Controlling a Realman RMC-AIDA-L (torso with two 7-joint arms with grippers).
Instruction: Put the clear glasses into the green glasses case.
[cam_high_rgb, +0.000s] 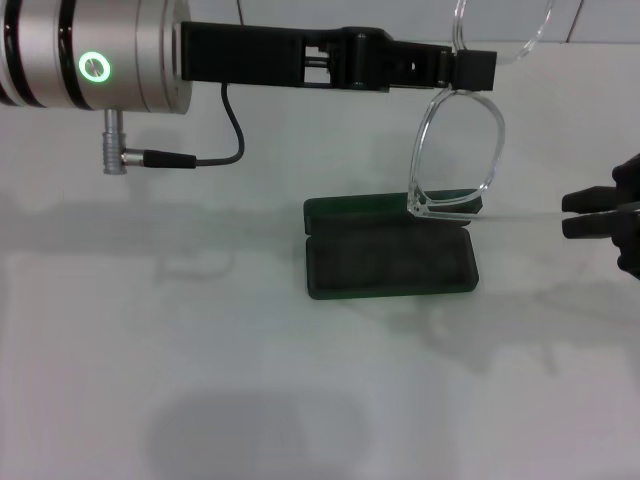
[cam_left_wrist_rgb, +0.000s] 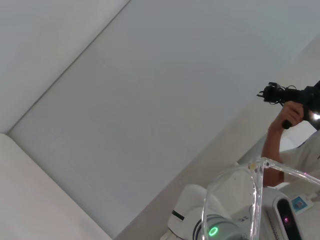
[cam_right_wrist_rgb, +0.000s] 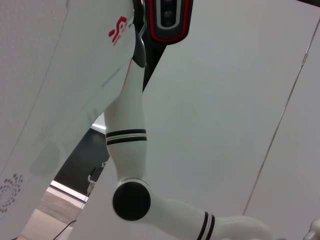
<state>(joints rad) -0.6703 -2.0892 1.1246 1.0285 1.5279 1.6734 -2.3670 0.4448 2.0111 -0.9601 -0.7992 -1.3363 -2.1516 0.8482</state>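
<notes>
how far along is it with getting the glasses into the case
Done: the green glasses case lies open on the table. In hand: the left gripper holds the clear glasses above it, while the right gripper pinches one thin arm. Left: lowering them in and releasing.

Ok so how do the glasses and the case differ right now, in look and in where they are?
The clear glasses are see-through and colourless; the green glasses case is dark green and solid. The glasses hang in the air, front turned downward, pinched at the bridge by the left gripper, one arm reaching to the right gripper; the case lies flat and open on the white table. Both are about equally wide.
</notes>
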